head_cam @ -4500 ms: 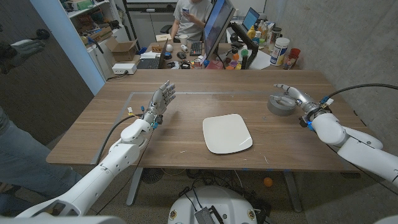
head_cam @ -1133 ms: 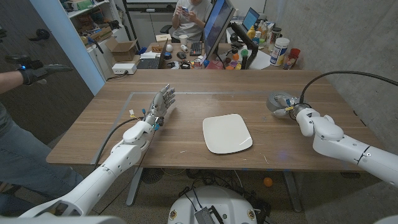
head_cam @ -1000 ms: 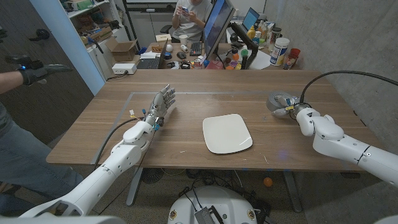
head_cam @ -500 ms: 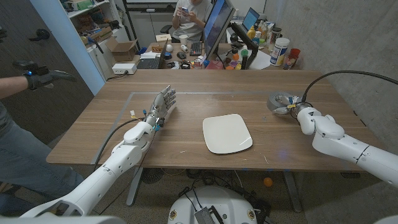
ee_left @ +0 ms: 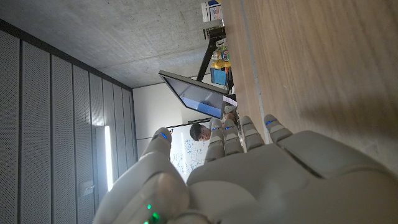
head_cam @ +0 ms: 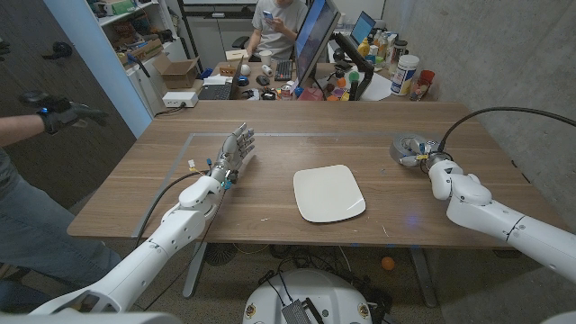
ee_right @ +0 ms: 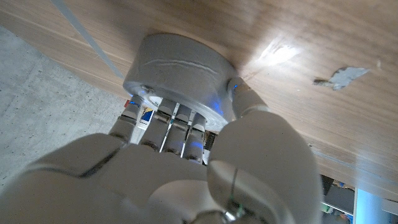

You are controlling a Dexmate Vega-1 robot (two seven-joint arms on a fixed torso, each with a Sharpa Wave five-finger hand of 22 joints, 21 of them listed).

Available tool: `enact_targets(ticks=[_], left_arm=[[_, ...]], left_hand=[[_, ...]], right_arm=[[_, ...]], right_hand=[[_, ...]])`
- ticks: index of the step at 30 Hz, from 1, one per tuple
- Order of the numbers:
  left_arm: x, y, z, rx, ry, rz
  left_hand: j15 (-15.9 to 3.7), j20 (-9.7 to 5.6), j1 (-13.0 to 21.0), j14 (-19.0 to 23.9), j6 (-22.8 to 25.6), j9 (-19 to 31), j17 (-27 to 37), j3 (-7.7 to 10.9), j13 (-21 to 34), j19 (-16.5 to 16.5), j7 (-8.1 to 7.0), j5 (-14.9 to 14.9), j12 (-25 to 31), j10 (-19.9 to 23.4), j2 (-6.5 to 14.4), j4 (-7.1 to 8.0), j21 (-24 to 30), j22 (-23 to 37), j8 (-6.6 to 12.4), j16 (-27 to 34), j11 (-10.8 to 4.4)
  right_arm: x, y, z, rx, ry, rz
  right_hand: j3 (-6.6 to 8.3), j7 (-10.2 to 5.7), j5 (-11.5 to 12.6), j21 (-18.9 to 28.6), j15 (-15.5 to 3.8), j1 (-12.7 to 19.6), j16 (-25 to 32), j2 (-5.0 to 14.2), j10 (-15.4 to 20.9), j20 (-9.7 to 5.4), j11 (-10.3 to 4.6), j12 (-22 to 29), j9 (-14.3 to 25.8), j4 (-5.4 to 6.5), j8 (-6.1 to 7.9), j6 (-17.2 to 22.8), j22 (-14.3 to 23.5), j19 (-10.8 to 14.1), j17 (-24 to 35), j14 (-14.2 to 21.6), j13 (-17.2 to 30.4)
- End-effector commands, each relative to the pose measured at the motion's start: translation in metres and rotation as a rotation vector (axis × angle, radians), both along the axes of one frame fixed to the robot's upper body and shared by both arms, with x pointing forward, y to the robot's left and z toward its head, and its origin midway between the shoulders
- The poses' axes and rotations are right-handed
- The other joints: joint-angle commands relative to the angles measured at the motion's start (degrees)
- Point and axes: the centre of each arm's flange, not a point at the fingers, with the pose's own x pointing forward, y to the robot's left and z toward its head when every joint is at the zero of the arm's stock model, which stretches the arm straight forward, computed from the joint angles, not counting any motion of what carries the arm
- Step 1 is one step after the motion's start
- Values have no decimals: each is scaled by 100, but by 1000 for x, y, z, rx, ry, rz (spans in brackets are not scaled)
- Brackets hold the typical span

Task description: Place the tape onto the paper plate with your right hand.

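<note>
Since the earliest picture the right hand [head_cam: 421, 155] has turned from hovering open well above the bench to closing around the tape, its arm swinging in so that the wrist now points toward the roll from the near side; in the right wrist view the fingers [ee_right: 166, 122] reach into the roll's hole, with the thumb against its grey side wall. Over the last second the tape has shifted slightly along the bench [head_cam: 270, 121] toward its far right corner. At the left edge, the person's gloved hand [head_cam: 56, 110] has drifted a little rightward and lower.
</note>
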Motion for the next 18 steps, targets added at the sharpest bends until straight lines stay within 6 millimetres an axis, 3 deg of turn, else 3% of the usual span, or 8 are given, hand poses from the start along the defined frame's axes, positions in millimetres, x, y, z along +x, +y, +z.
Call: enact_targets(ticks=[1,5,11,18], left_arm=[[0,-1,1,-1,3,-3],[1,-2,0,-4,5,-6],[2,-4,-2,-5,9,-11],[2,-4,-2,-4,9,-12]], left_hand=[[16,48,-36,42,50,31,23,12,26,7,-11,9,7,31,11,-7,-9,30,18,5,-19],[19,46,-39,55,59,31,24,13,26,9,-15,9,7,33,12,-9,-9,30,19,8,-34],[27,46,-44,69,71,32,25,14,27,11,-15,9,11,44,14,-11,-11,31,21,11,-26],[29,52,-49,74,76,32,25,15,28,9,-13,9,9,41,16,-13,-14,31,20,10,-17]], right_arm=[[-4,2,-9,6,-117,-7],[-10,4,-6,3,-173,2],[-18,7,3,-9,-226,12],[-24,12,11,-27,-263,18]], right_hand=[[59,-371,-72,166,-771,591,224,412,496,-733,-193,213,137,-3,336,853,17,2016,157,822,76],[68,-361,-158,168,-841,794,318,475,908,-839,-279,391,298,12,731,1484,18,2167,237,1110,142],[85,-288,-195,173,-853,873,338,485,1080,-902,-222,443,380,19,871,1629,18,2259,244,1297,141],[89,-245,-212,162,-866,897,310,478,1128,-932,-191,438,422,26,925,1658,18,2271,242,1316,117]])
